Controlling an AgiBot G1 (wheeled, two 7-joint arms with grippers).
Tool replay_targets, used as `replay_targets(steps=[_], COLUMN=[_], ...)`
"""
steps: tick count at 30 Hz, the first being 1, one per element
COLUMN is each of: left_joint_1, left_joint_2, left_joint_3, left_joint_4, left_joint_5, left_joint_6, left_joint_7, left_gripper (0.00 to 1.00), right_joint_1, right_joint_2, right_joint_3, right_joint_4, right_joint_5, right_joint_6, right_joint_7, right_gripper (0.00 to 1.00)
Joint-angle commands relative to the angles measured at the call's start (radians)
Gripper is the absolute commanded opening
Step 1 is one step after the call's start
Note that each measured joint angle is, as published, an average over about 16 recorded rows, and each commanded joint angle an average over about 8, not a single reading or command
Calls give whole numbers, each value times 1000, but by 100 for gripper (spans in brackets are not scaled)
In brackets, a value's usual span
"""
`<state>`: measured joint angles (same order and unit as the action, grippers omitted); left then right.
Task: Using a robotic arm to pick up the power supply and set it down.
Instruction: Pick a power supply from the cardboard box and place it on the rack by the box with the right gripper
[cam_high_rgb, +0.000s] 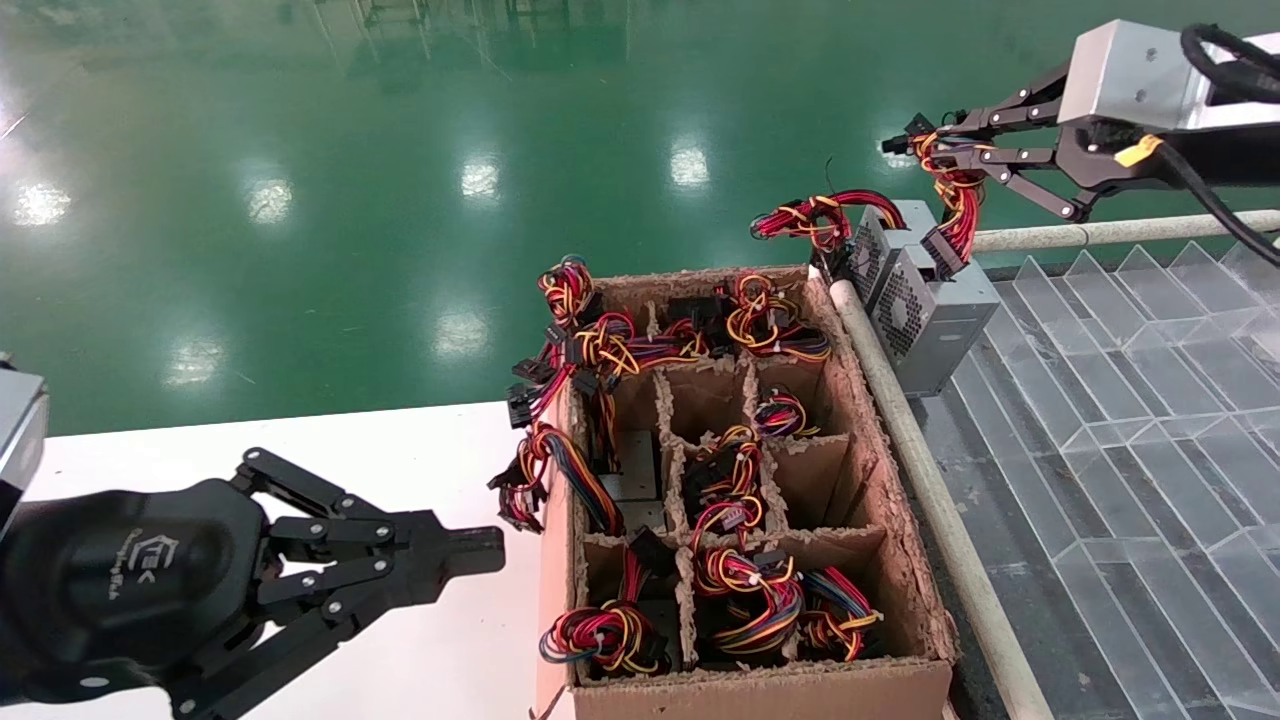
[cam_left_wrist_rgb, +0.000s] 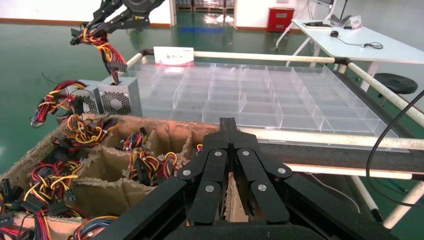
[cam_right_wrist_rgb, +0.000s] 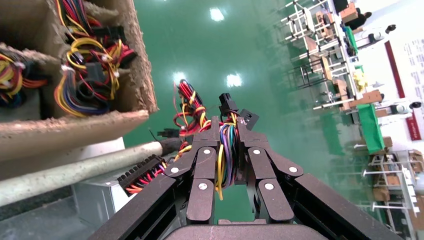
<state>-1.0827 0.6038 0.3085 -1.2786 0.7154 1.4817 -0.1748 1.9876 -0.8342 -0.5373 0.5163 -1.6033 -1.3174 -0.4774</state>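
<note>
1. Our right pincer (cam_high_rgb: 915, 150), the one on the robotic arm (cam_high_rgb: 1130, 75) with the yellow tag, is pressed together on the wire bundle (cam_high_rgb: 955, 205) of the power supply (cam_high_rgb: 935, 315); the right wrist view shows yellow, purple and red leads squeezed between its fingers (cam_right_wrist_rgb: 205, 170).
2. The power supply is over the grey strip beside the clear divided tray (cam_high_rgb: 1130, 420), at the tray's corner just beyond the cardboard box (cam_high_rgb: 860, 400), and touches a twin grey box (cam_high_rgb: 880, 245) behind it.
3. We hold the wires rather than the casing, probably because the metal body is too wide for the fingers while the bundle offers a soft, narrow handle.
4. The bundle runs up from the casing to our pincer, so we judge the unit is set down or nearly so; letting go would finish the placing.
5. A risk: connectors could snag on the fingers at release and drag the unit.
6. Our left pincer (cam_high_rgb: 470, 555) hovers idle over the white bench (cam_high_rgb: 420, 450) beside the box, fingers pressed together on nothing.
</note>
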Motion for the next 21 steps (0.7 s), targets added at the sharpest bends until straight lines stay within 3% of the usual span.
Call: replay_targets(steps=[1, 9, 21], left_joint_1=[0, 0, 0], left_joint_2=[0, 0, 0], left_joint_3=[0, 0, 1], left_joint_4=[0, 0, 0], left_joint_5=[0, 0, -1], left_joint_6=[0, 0, 0], left_joint_7=[0, 0, 0], left_gripper=[0, 0, 0], right_joint_1=[2, 12, 24], right_joint_2=[-8, -47, -79], right_joint_3=[-4, -3, -8], right_joint_4=[-17, -91, -190], right_joint_5=[-8, -13, -12], right_joint_6=[11, 58, 41], right_joint_7=[-13, -63, -125], right_gripper=[0, 0, 0])
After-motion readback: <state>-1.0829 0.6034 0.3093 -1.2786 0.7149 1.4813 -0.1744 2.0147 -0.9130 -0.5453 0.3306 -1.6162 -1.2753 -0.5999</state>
